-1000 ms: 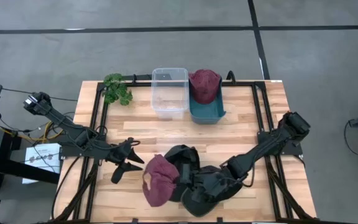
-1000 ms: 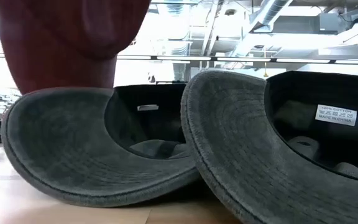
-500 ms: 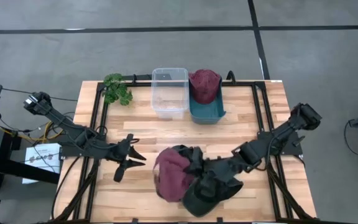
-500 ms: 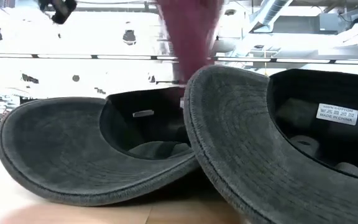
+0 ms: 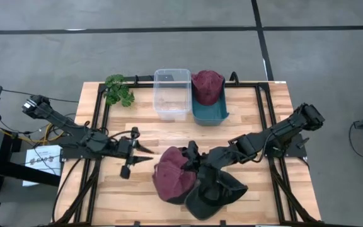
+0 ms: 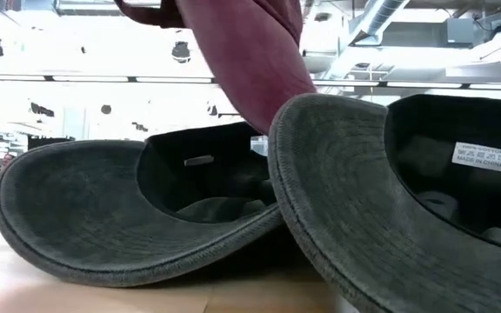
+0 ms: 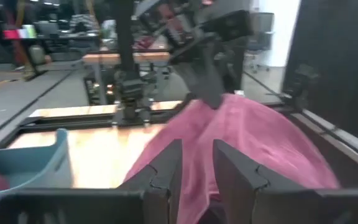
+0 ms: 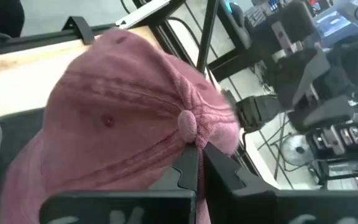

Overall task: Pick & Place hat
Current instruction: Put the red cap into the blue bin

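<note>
- Pinching the crown of the maroon hat [image 8: 129,130], the right end effector [image 8: 194,163] has its fingers together on the fabric right by the top button, so that's the hold point at this moment.
- That hat hangs just above the pile of dark hats [image 5: 216,189] at the near middle of the tabletop [image 5: 251,120]; in the low view its cloth droops down against a dark grey brim [image 6: 129,217].
- My guess is it's light and floppy: the crown bunches up where it's pinched and the rest sags. Not fragile, not slippery, but it'll swing and fold.
- The brim is probably the stiffest bit, so a grip there should carry it flatter than a crown pinch.
- The left end effector [image 5: 145,156] sits just beside the hat, fingers apart with a narrow gap, holding nothing.
- A second maroon hat [image 5: 207,86] already sits in the teal bin [image 5: 210,115] at the far edge, next to a clear tub [image 5: 172,94] and a green plant sprig [image 5: 118,89].
</note>
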Available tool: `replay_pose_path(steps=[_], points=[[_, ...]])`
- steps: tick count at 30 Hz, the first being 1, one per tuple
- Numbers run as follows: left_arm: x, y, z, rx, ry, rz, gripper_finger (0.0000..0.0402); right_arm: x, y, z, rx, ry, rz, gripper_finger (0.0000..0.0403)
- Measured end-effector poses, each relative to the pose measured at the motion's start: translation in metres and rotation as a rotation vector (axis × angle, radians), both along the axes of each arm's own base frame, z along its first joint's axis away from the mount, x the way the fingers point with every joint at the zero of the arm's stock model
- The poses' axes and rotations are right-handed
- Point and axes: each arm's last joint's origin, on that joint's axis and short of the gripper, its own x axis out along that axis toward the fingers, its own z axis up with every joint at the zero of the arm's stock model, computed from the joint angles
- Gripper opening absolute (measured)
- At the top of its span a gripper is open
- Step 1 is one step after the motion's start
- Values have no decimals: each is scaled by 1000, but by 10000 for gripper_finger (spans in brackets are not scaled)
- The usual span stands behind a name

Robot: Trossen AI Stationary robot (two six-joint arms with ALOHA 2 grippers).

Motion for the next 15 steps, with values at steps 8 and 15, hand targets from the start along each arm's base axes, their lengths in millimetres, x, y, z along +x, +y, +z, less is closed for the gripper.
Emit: replay_pose_path(steps=[8, 15], points=[[43, 1, -24, -12, 2, -56, 88, 5, -13, -1, -2, 5, -38, 0], [74, 9, -55, 2, 56, -37, 88, 5, -12, -1, -2, 5, -35, 0]])
